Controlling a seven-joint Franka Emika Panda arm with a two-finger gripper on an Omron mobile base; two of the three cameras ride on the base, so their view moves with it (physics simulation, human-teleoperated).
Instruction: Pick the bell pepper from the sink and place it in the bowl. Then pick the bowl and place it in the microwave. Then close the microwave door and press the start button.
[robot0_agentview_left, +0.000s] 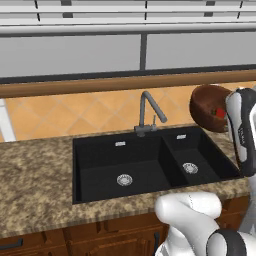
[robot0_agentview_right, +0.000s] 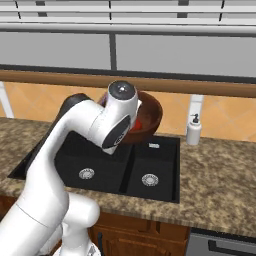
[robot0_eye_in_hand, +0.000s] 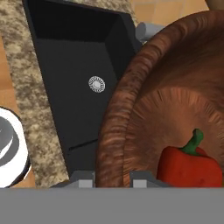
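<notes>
Your left base view: bowl (robot0_agentview_left: 207, 105) partly masked on its right by the white forearm; bell pepper (robot0_agentview_left: 220, 113) shows as a small red patch, shape not readable. Right base view: the wrist covers the bowl's left half and most of the red inside it. Hand view: bowl runs off the right edge and down behind the gripper; pepper cut at the bottom; gripper (robot0_eye_in_hand: 112, 178) fingertips sit either side of the near rim, contact itself hidden at the bottom. Sink (robot0_eye_in_hand: 78, 83) far basin partly blocked by the bowl.
</notes>
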